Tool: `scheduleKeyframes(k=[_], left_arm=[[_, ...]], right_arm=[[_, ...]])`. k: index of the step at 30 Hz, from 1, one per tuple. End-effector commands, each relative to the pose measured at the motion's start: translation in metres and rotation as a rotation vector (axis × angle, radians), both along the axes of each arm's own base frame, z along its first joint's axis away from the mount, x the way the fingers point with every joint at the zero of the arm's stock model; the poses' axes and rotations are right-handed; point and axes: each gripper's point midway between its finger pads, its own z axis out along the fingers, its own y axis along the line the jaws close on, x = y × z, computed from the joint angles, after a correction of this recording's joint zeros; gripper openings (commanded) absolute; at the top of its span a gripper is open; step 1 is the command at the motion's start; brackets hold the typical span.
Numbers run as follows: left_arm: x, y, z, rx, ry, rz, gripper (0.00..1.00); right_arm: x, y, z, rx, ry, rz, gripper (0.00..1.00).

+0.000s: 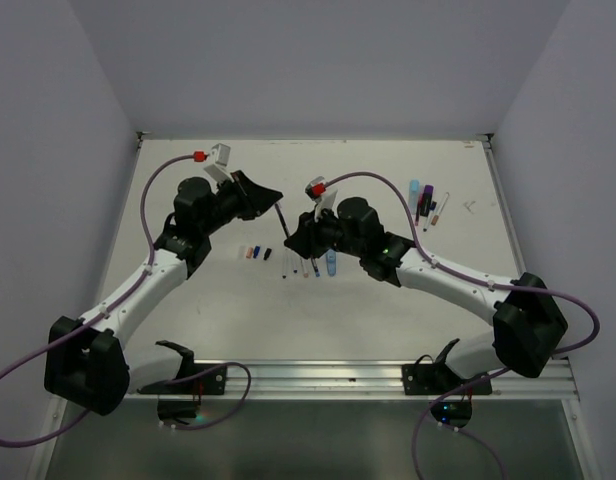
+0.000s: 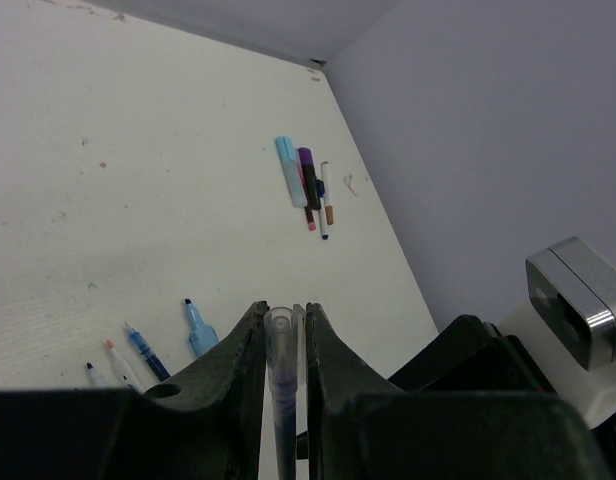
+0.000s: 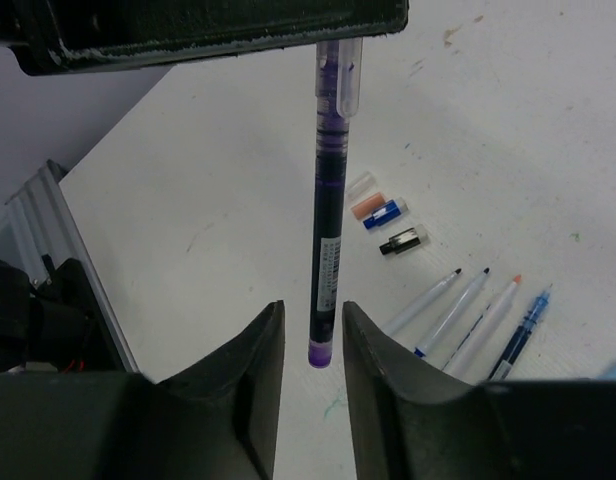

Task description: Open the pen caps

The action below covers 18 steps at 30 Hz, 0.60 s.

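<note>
Treat the purple pen, clamped at its clear cap end in the left gripper with its tail between the narrowly parted fingers of the right gripper, as light, rigid and slick: pinch the barrel low and pull straight.

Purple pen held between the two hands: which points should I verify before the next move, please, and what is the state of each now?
1. Left hand clamps the purple pen at its cap end: ok.
2. Clear cap on the pen: ok, not yet off.
3. Pen's tail lies between the fingers of the right hand: ok.
4. Right hand shut on the pen: not ok, gaps show on both sides.
5. Loose caps and uncapped pens lie apart from the held pen: ok.
</note>
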Motion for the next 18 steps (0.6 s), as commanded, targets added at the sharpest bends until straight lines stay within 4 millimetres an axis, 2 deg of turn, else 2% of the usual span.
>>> scheduleKeyframes(k=[1,5,6,7,13,15,16,18], left_arm=[[-0.010,-0.003,0.012,-0.012,-0.057,-0.041,0.00],[-0.015,-0.002,0.012,-0.015,-0.060,-0.042,0.00],[-0.016,-0.001,0.013,-0.015,-0.066,-0.041,0.00],[-0.017,-0.001,0.014,-0.015,-0.068,-0.041,0.00],[-0.019,0.000,0.017,-0.020,-0.082,-0.043,0.00],[-0.018,0.000,0.018,-0.019,-0.089,-0.043,0.00],[-0.017,0.000,0.019,-0.017,-0.094,-0.037,0.00],[-0.017,0.002,0.021,-0.014,-0.106,-0.029,0.00]], right_arm=[[0.002,0.013,0.050,0.118,-0.085,0.028,0.35],[0.012,0.019,0.055,0.121,-0.093,0.013,0.41],[0.016,0.021,0.050,0.112,-0.088,0.007,0.41],[0.020,0.024,0.057,0.117,-0.101,0.004,0.41],[0.027,0.040,0.059,0.117,-0.103,0.046,0.40],[0.026,0.041,0.060,0.118,-0.105,0.054,0.29],[0.025,0.040,0.059,0.117,-0.105,0.054,0.18],[0.023,0.038,0.056,0.108,-0.102,0.055,0.06]])
